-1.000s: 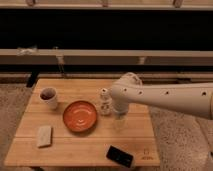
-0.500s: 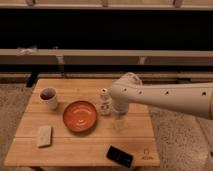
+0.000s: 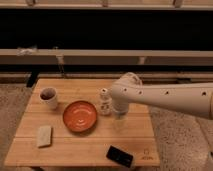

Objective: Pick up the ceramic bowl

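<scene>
— Starting at the left edge of the table (image 3: 137, 134), what sits there?
— A white cup (image 3: 48, 96) near the back-left corner and a pale sponge (image 3: 44, 136) toward the front-left corner.
— And the ceramic bowl (image 3: 80, 116)?
— Upright, mid-table. The gripper (image 3: 119, 118) hangs to its right, apart from it, beside a small white bottle (image 3: 104, 101). Open or closed, I cannot tell.
— Further right?
— A black phone (image 3: 120, 156) by the front edge.

The gripper (image 3: 119, 119) hangs just right of the bowl (image 3: 80, 116). A small bottle (image 3: 104, 101) stands between them, near the bowl's back right rim. The cup (image 3: 48, 96) stands at the back left. The front side is free; the pale block (image 3: 44, 136) and the phone (image 3: 120, 156) lie apart from it.
</scene>
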